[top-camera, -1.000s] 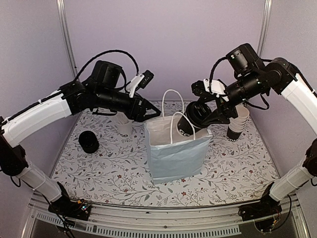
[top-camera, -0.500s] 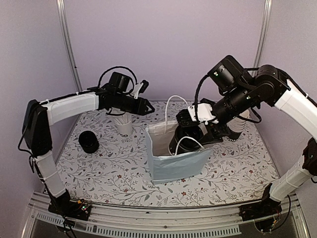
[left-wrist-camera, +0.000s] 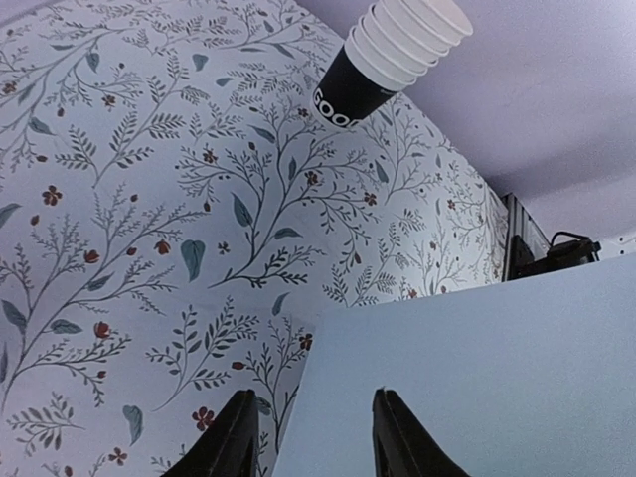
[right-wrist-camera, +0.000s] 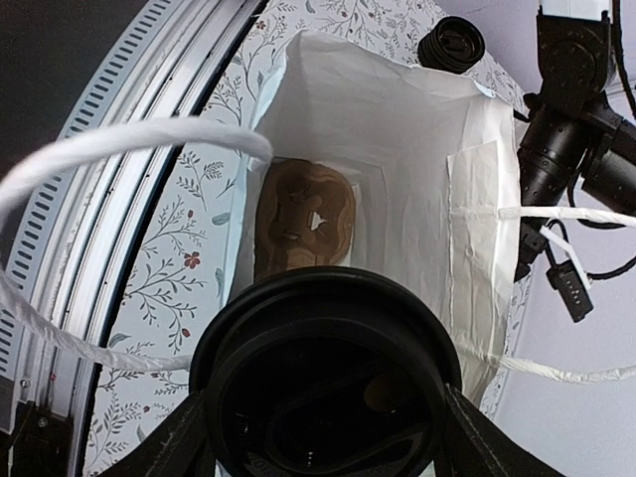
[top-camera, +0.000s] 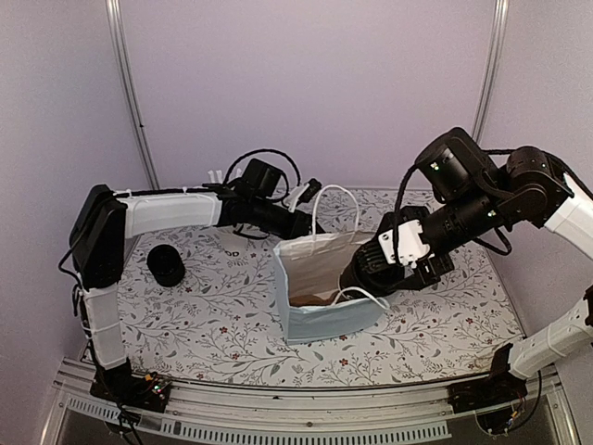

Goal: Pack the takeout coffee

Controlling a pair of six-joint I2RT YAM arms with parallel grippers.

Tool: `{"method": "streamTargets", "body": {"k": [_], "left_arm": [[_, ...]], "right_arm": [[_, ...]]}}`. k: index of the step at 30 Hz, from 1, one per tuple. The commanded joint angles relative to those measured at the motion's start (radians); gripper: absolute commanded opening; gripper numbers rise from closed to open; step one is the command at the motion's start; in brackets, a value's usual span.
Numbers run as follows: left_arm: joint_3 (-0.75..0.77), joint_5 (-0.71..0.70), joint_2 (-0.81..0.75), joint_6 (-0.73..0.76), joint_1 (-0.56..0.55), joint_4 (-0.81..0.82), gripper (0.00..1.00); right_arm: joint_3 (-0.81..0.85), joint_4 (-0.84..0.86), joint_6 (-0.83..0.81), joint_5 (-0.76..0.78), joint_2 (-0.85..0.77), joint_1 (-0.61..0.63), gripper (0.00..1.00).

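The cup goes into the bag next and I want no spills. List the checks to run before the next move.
1. right gripper grips black cup: ok.
2. lid on cup: ok.
3. blue bag mouth open: ok.
4. carrier at bag bottom: ok.
5. Cup lined up over a carrier hole: cannot tell.
6. left gripper holding bag: not ok, jaws open.

A pale blue paper bag [top-camera: 332, 320] stands open and upright on the floral-patterned table [top-camera: 211, 320].

The bag [right-wrist-camera: 397, 129] gapes open over the carrier [right-wrist-camera: 303, 219]; a white handle [right-wrist-camera: 129, 139] loops across its mouth.
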Motion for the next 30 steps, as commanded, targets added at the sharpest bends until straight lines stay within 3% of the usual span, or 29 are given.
{"method": "streamTargets", "body": {"k": [1,9,15,23,30], "left_arm": [[-0.033,0.056,0.045,-0.041,-0.035,0.073,0.41],[-0.117,0.052,0.003,-0.098,-0.090,0.148,0.40],[-0.199,0.043,-0.017,-0.147,-0.094,0.217,0.40],[-0.202,0.097,0.042,-0.159,-0.080,0.291,0.42],[-0.205,0.139,0.066,-0.169,-0.053,0.310,0.42]], "right_arm": [[-0.055,0.024,-0.036,0.090,-0.042,0.054,0.45],[-0.207,0.057,-0.076,0.181,-0.107,0.077,0.43],[-0.195,0.075,-0.085,0.192,-0.107,0.091,0.43],[-0.298,0.279,-0.192,0.238,-0.144,0.130,0.43],[-0.351,0.334,-0.231,0.235,-0.110,0.131,0.43]]}}
